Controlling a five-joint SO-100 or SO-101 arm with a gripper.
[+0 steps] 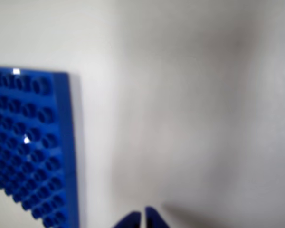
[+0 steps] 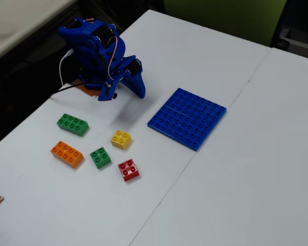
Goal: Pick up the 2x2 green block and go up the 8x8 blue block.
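Nothing has been picked up yet: the arm (image 2: 100, 56) is folded near its base at the upper left of the fixed view, and the task is judged to be at its very start. The fingers (image 1: 143, 219) are seen at the bottom edge of the wrist view, drawn together with only a thin slit between their tips and nothing held.

The 2x2 green block (image 2: 100, 157) lies on the counter (image 2: 231, 195) in the lower left part of the fixed view, between the orange brick (image 2: 67, 154) and the red brick (image 2: 128, 169), with the yellow brick (image 2: 120, 139) just above it and the longer green brick (image 2: 72, 124) further up. The 8x8 blue block (image 2: 187, 118) rests flat near the middle of the frame, well apart from the bricks; its edge fills the left side of the wrist view.

The next move is judged to call for unfolding the arm toward the lower left, parting the fingers and lowering them over the small green brick without nudging its close neighbours.

The counter is plain white, made of panels with visible seams. A dark floor and a green surface are seen beyond it.
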